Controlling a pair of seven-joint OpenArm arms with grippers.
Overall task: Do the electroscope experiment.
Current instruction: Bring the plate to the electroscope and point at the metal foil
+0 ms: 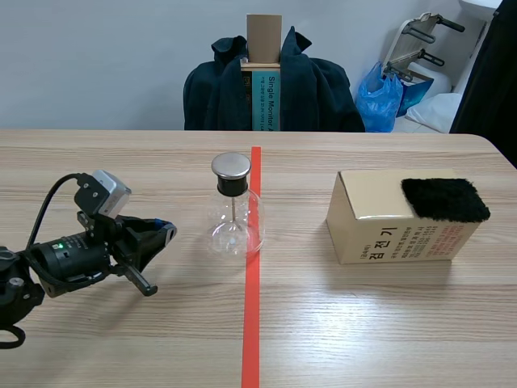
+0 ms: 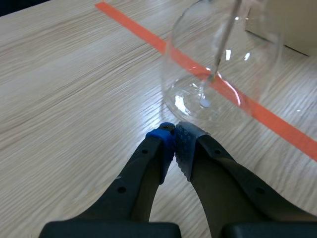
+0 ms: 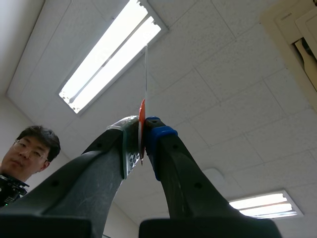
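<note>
Left tool (image 2: 174, 134) closed beside glass flask (image 2: 223, 69), metal rod (image 2: 221, 52) inside; thin strip (image 3: 142, 114) pinched in right tool (image 3: 142, 133).

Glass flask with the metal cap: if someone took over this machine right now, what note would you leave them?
Left claw: shut on nothing, low over the table, just short of the flask.
Right claw: shut on a thin strip, seen edge-on, aimed at the ceiling; outside the scene view.
Flask stands upright mid-table; black furry pad lies on the cardboard box.
Done: strip in claw; rubbed or not, cannot tell.
Left, probably: rub strip on pad, bring it near the metal cap.
</note>
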